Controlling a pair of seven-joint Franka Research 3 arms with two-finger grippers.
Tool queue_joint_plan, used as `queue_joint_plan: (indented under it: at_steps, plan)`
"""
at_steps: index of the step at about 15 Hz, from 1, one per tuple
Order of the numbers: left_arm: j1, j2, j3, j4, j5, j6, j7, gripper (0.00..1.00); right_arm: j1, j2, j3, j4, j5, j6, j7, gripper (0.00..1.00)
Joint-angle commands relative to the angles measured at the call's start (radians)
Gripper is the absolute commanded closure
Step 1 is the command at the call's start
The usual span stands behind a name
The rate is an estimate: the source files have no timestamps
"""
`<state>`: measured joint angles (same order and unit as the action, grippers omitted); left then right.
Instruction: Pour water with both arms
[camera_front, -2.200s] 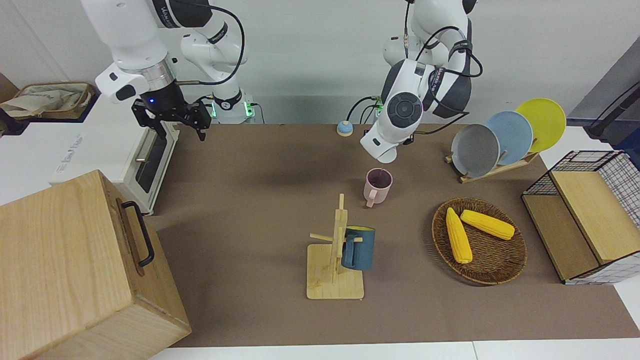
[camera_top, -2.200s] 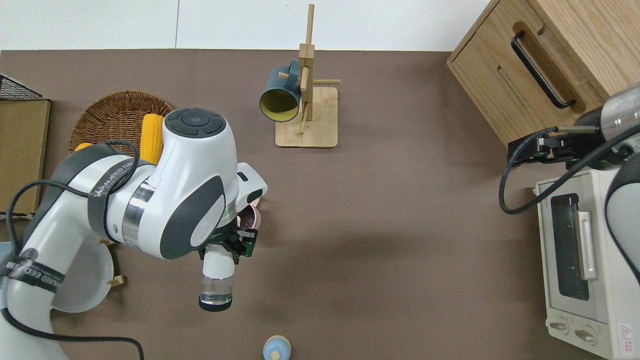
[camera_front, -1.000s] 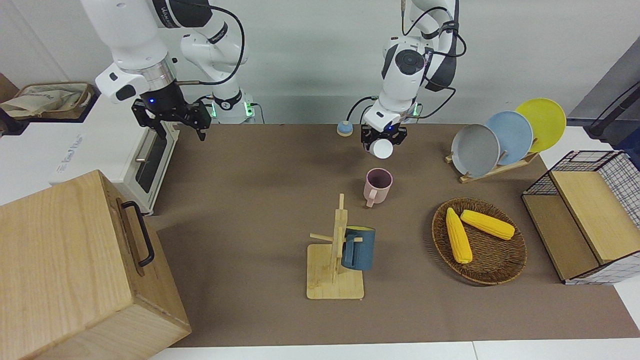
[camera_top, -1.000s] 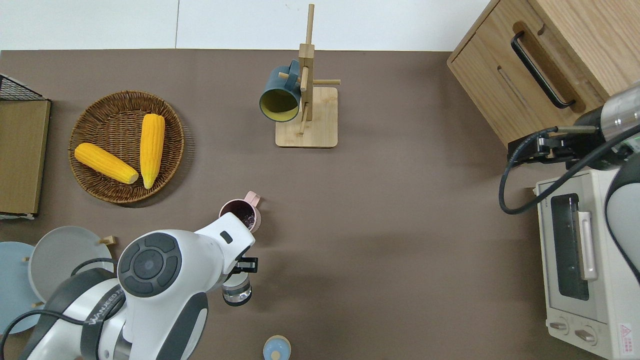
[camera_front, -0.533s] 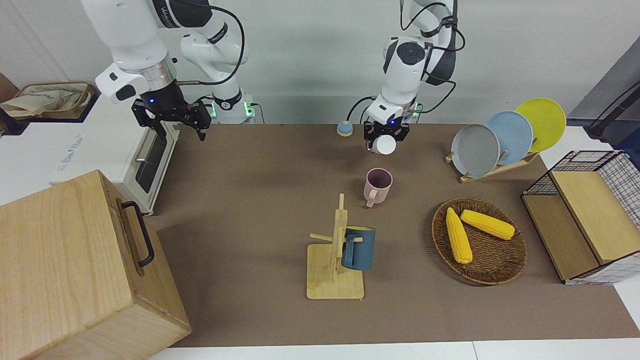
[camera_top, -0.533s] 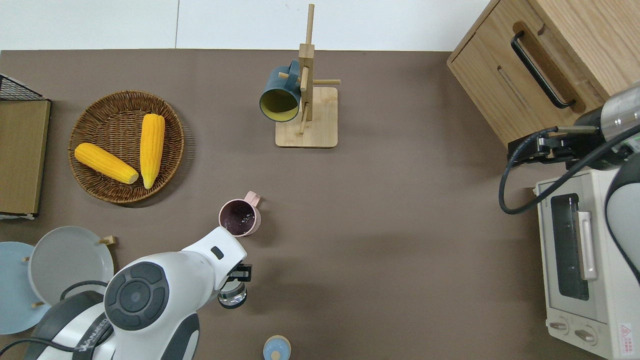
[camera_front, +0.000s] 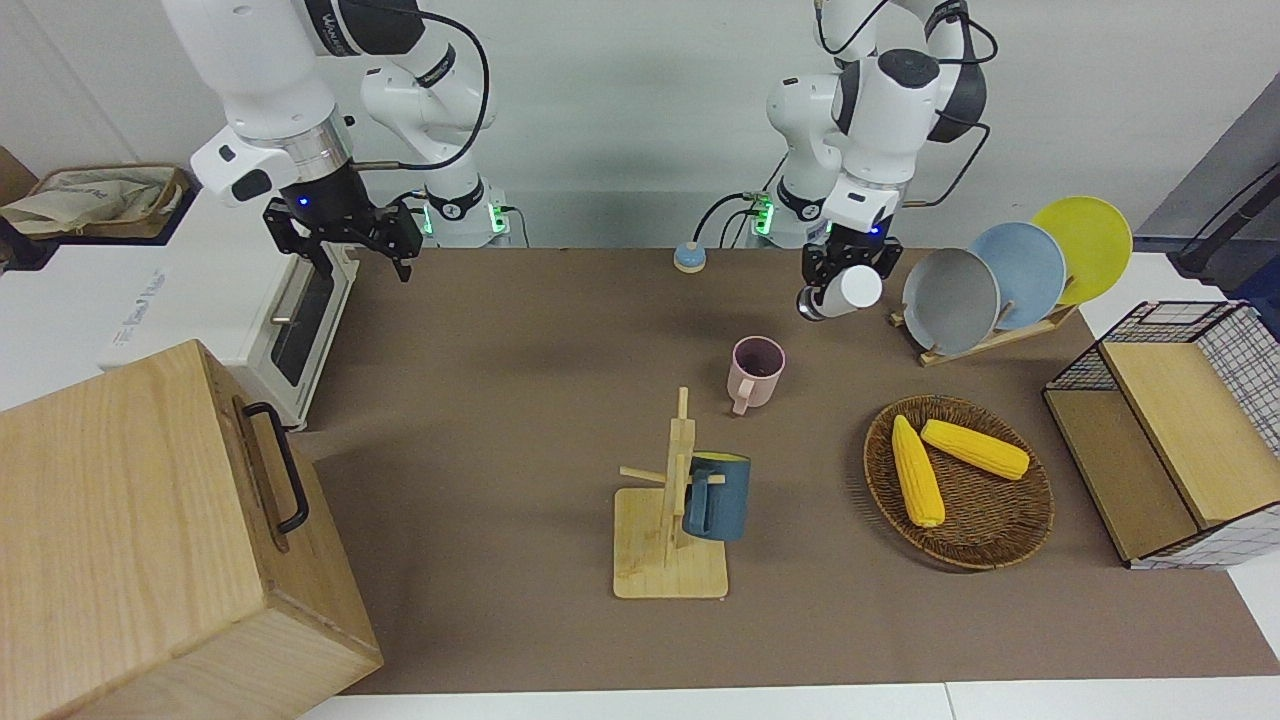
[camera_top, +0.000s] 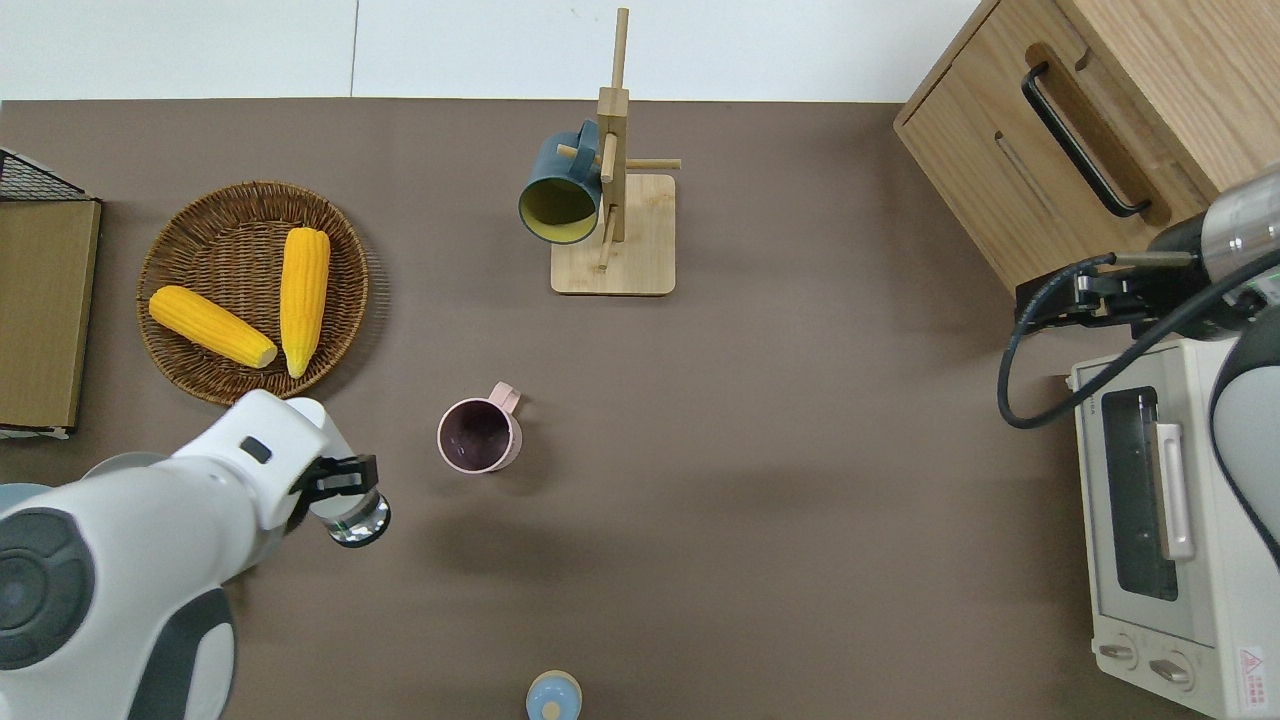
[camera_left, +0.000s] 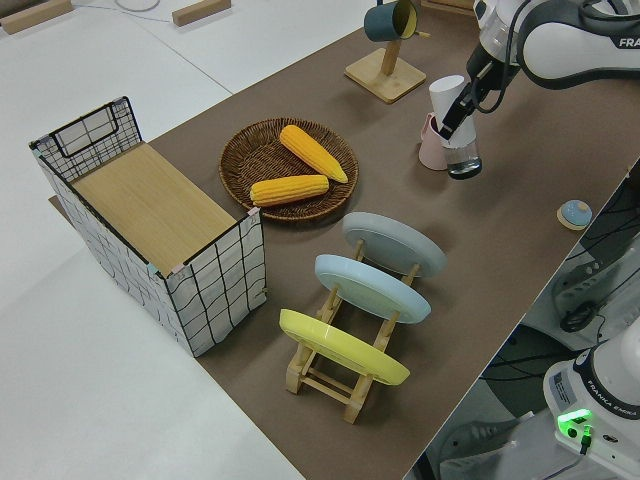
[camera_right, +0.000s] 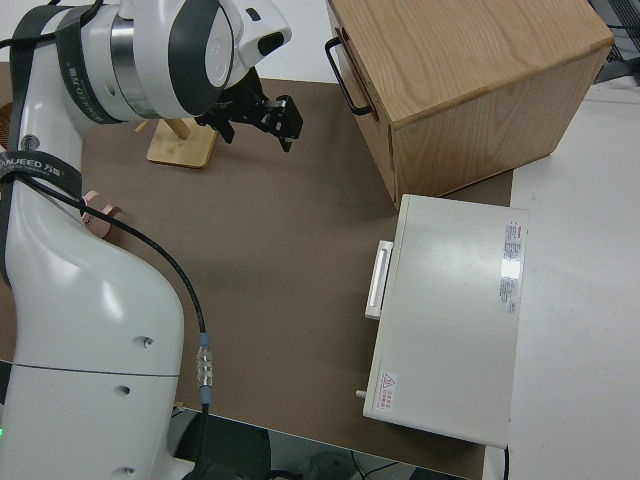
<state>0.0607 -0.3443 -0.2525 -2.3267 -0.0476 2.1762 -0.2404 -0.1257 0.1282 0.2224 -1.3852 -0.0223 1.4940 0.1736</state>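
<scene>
The left tool is closed around a clear bottle with a white upper part, held tilted in the air over bare brown tabletop between the pink mug and the rack of plates. The pink mug stands upright on the tabletop, apart from the bottle, and nearer to the robots than the wooden mug stand carrying a dark blue mug. The right arm is parked, its tool with fingers spread apart and holding nothing.

Readable only: "FRANKA EMIKA" on the white robot base; partial "FRA" on the white arm link.
</scene>
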Motion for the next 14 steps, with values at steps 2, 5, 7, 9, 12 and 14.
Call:
queue_joint_plan:
  at_steps: [2,5,7,9,12,14]
  plan:
    - [0.174,0.014,-0.005,0.189,0.038,-0.021,0.13,1.0,-0.02,-0.005,0.012,-0.002,0.01,0.002,-0.023,0.013]
    - [0.293,0.065,-0.005,0.312,0.038,-0.019,0.222,1.0,-0.02,-0.005,0.012,-0.002,0.01,0.002,-0.023,0.013]
    - [0.365,0.135,-0.005,0.424,0.038,-0.019,0.308,1.0,-0.02,-0.005,0.012,-0.002,0.01,0.002,-0.023,0.013]
    - [0.407,0.18,-0.004,0.475,0.037,-0.012,0.361,1.0,-0.02,-0.005,0.012,-0.002,0.01,0.002,-0.023,0.013]
    - [0.465,0.286,0.018,0.617,0.034,-0.01,0.481,1.0,-0.02,-0.005,0.012,-0.002,0.01,0.002,-0.025,0.013]
    - [0.496,0.365,0.038,0.705,0.025,-0.009,0.539,1.0,-0.02,-0.005,0.012,-0.002,0.01,0.002,-0.025,0.013]
